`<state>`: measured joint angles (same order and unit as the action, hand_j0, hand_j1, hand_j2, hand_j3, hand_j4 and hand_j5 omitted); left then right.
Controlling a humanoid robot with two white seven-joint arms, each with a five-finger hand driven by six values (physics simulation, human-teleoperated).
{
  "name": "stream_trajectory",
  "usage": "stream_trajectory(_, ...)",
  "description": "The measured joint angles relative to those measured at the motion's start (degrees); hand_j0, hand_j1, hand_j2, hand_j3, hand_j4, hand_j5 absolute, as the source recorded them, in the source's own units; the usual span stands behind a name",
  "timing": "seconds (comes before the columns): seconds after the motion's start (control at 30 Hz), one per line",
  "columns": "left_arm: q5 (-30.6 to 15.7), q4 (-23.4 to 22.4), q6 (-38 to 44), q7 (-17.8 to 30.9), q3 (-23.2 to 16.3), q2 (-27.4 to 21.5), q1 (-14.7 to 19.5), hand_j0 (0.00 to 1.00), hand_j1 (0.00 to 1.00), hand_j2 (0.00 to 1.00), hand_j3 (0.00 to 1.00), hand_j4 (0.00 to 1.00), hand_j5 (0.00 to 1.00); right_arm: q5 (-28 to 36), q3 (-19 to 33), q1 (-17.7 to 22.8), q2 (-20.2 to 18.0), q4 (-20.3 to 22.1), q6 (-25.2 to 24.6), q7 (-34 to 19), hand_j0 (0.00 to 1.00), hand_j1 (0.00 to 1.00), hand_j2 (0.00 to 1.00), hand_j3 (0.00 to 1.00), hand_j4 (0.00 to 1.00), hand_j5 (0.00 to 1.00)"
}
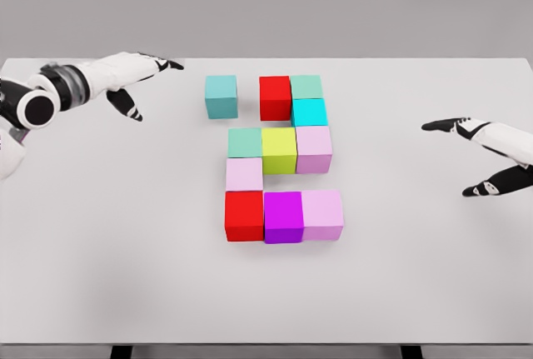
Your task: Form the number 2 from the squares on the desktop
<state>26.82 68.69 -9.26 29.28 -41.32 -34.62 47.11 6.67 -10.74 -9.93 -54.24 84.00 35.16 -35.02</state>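
**One Block Left to Slide In**

Almost a 2 already. Ten blocks snug together in the middle of the white tabletop (pixel 100 234): red block (pixel 275 97) and green block (pixel 306 87) on top, bright blue block (pixel 309 112) just under the green one, then a middle row, a pale pink block (pixel 244 174) on the left side, and a bottom row of three.

One stray: the teal block (pixel 221 97), sitting apart to the left of the red block, with a small gap of bare tabletop between them. Probably the last piece of the top bar (only a guess from the shape so far).

Left hand (pixel 137 80) up at the far left, fingers spread, holding nothing, close to the teal block but not touching. Right hand (pixel 487 159) far off at the right edge, fingers also spread and empty.

How to do it well:
- Use the left hand, the nearer one.
- Come at the teal block from its left side.
- Push gently to the right, straight along the row.
- Keep the block square, no twisting.
- Stop as soon as teal touches red.
- No hard shove (a bump could knock the red block and spoil the row).
- Lift the hand straight away afterward, clear of the other blocks.
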Motion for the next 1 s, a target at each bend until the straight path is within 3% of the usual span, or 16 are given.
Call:
stream_trajectory(0.1, 1.12, -0.07, -0.14, 0.43, -1.33, -0.41, 0.61, 1.0, 1.0, 1.0, 1.0, 1.0, 1.0, 0.0, 0.0, 0.0, 0.0, 0.0, 0.0, 0.0, 1.0, 1.0, 1.0, 1.0, 1.0, 1.0)
stream_trajectory(0.37, 1.39, -1.96, -5.87, 5.34, -6.28, -1.28, 7.91, 1.0, 1.0, 1.0, 1.0, 1.0, 1.0, -0.36, 0.01, 0.0, 0.04, 0.0, 0.0, 0.0, 1.0, 1.0, 1.0, 1.0, 1.0, 1.0)
stream_trajectory(0.57, 1.34, -7.77, -9.72, 5.69, -8.79, -0.09, 8.35, 1.0, 1.0, 1.0, 1.0, 1.0, 1.0, -0.43, 0.01, 0.0, 0.08, 0.0, 0.0, 0.0, 1.0, 1.0, 1.0, 1.0, 1.0, 1.0)
stream_trajectory(0.8, 1.33, -8.94, -10.42, 5.74, -10.93, 1.13, 9.05, 1.0, 1.0, 1.0, 1.0, 1.0, 1.0, -0.44, 0.01, 0.0, 0.09, 0.0, 0.0, 0.0, 1.0, 1.0, 1.0, 1.0, 1.0, 1.0)
stream_trajectory(1.0, 1.06, -10.55, -12.3, 5.74, -14.2, 1.76, 12.13, 1.0, 1.0, 1.0, 1.0, 1.0, 1.0, -0.44, 0.01, 0.0, 0.09, 0.06, 0.0, 0.0, 1.0, 1.0, 1.0, 1.0, 1.0, 1.0)
